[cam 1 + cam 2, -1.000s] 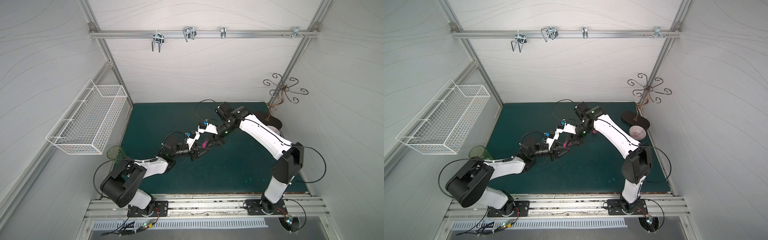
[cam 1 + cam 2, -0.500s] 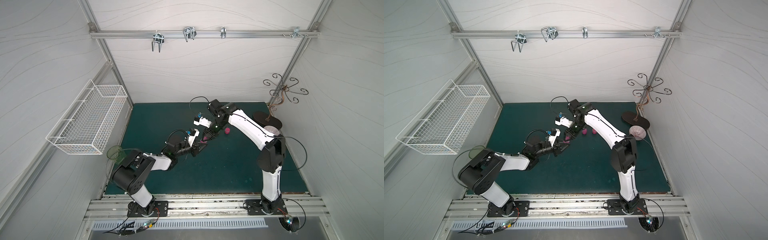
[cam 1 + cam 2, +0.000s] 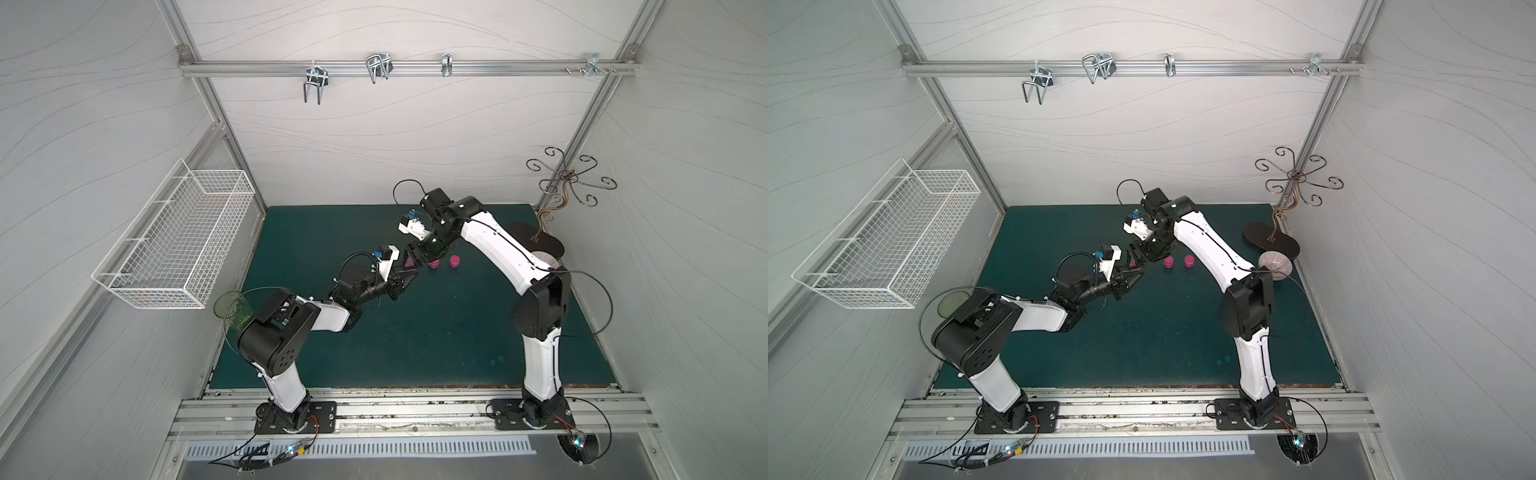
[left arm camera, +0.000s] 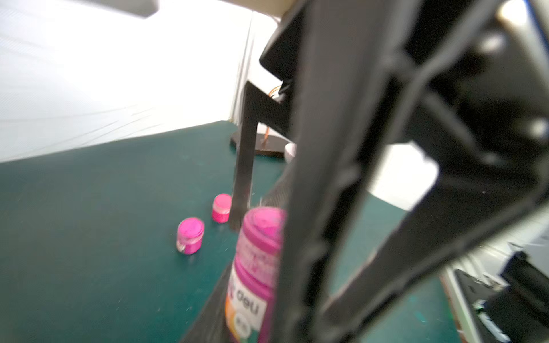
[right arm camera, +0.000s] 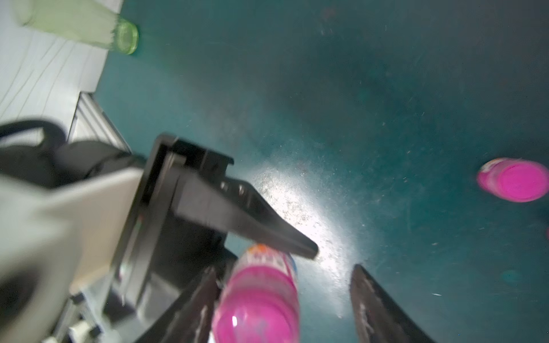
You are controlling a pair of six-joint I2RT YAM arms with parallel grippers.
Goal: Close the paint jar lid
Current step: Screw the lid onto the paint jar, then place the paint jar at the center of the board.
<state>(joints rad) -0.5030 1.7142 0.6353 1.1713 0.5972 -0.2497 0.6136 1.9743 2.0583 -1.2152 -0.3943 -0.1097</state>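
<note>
- Green mat (image 3: 415, 353): the work sits near its far middle in both top views. Step in hand, as I judge it: screwing the cap down while one arm holds the jar for the other.
- Right arm (image 3: 498, 249): arches high from its base, elbow up, wrist bent down toward the other arm's tip.
- Left arm (image 3: 328, 318): reaches forward low over the mat, forearm near level, wrist aimed toward the far right. The two tips meet.
- Left gripper (image 3: 407, 274): clamped across the labelled body of the jar, with the cap end toward the right gripper. This grip must not slip while the cap is turned.
- Right gripper (image 5: 285, 276): jaws apart, straddling the cap. One finger (image 5: 205, 297) is touching or just beside it, the other well clear. Centre first, so both pads land together and the jar is not shoved sideways.
- Paint jar (image 4: 255, 267): pink, held between the two tips. I cannot tell whether its base touches the mat.
- Lid (image 4: 263, 225): sits on the neck, with a band showing beneath it. Whether it is fully home is unclear. Pinch the cap only, and turn about the jar's own axis.
- Two small pink pots (image 4: 190, 234) (image 4: 221, 208): on the mat just beyond. The wrist sweep should stay clear of them.
</note>
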